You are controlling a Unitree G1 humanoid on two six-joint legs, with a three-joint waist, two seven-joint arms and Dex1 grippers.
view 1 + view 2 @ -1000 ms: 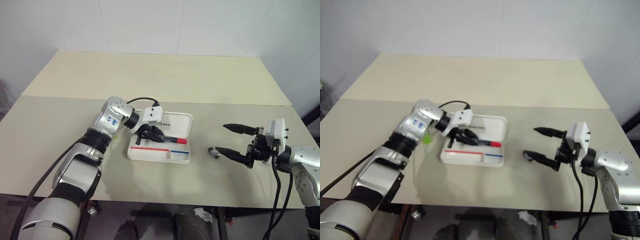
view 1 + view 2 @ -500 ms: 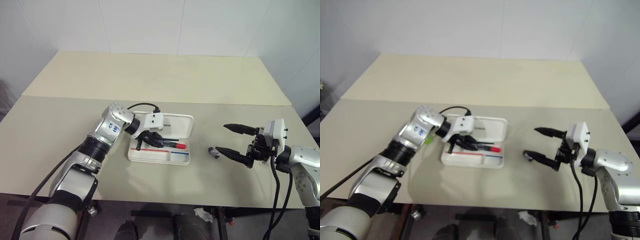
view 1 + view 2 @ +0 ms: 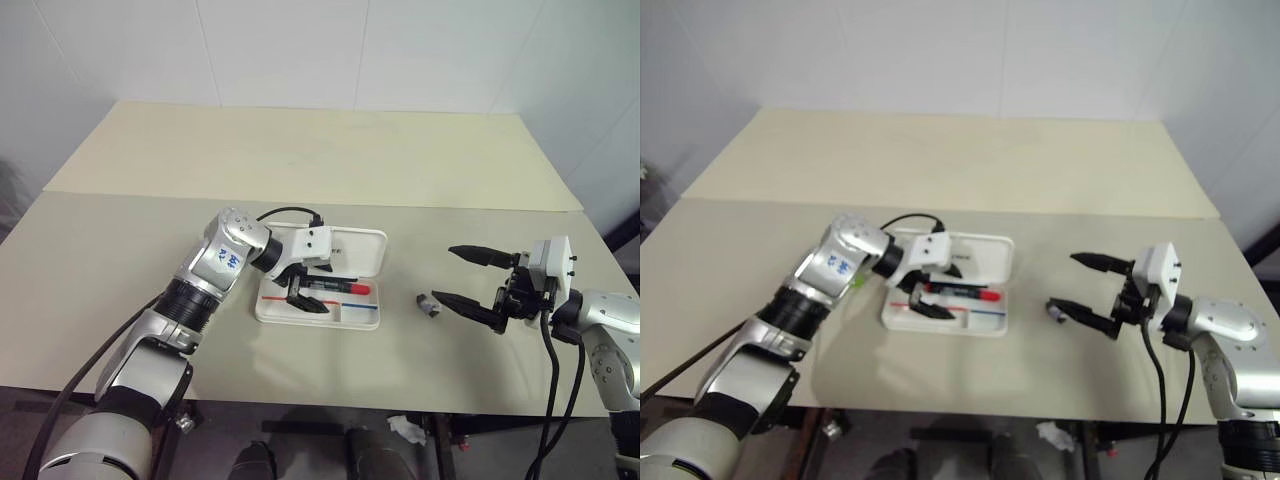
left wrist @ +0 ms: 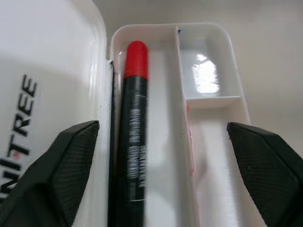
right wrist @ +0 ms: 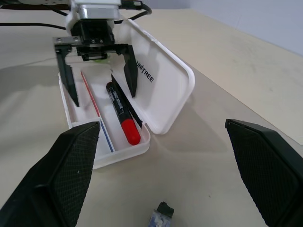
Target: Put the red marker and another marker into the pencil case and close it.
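The white pencil case lies open on the table, its lid folded back flat. The red marker, black barrel with a red cap, lies loose in the tray's rear compartment beside the hinge. My left gripper hovers open just over the tray, one finger on each side of the marker, touching nothing. A sliver of the lime-green marker shows behind the left wrist, on the table outside the case. My right gripper hangs open and empty to the right of the case.
A small grey object lies on the table between the case and the right gripper. The table's front edge runs close below both arms. A seam crosses the beige tabletop behind the case.
The left gripper has opened and let go of the red marker, which now lies in the tray. The left hand drew back slightly. The right arm has not moved.
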